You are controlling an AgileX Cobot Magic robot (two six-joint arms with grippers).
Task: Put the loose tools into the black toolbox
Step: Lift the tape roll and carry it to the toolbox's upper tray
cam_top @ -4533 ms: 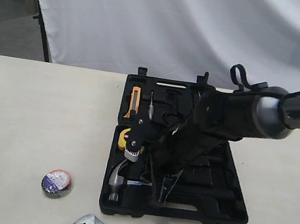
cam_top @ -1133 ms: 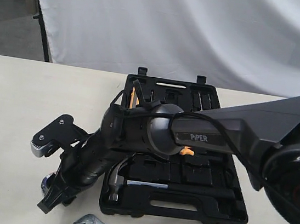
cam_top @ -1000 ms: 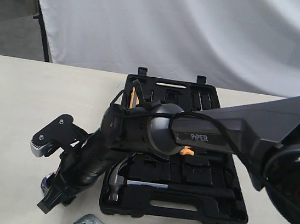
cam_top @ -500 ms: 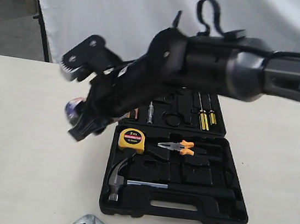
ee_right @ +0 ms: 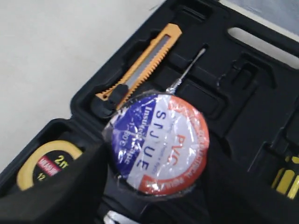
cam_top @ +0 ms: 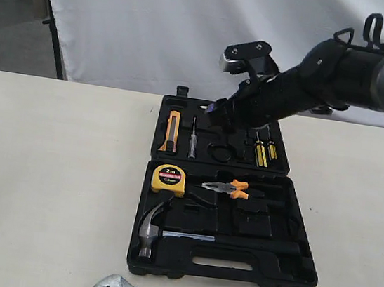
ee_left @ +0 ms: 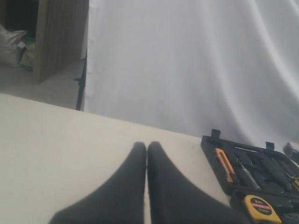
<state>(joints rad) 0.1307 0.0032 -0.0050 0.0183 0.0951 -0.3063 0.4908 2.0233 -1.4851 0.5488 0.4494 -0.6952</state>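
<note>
Light, stiff, slick-wrapped tape roll point(ee_right: 159, 140) at frame centre sits clamped rim-to-rim in the right gripper point(ee_right: 156, 158); left gripper point(ee_left: 146, 145) is pinched together, empty.

The exterior view looks down across the tabletop point(cam_top: 47, 167) toward the white curtain point(cam_top: 193, 30), the left wrist view skims low toward that curtain, the right wrist view hangs close above the black toolbox point(cam_top: 280, 281), and all three share its yellow tape measure point(cam_top: 168, 178).
</note>
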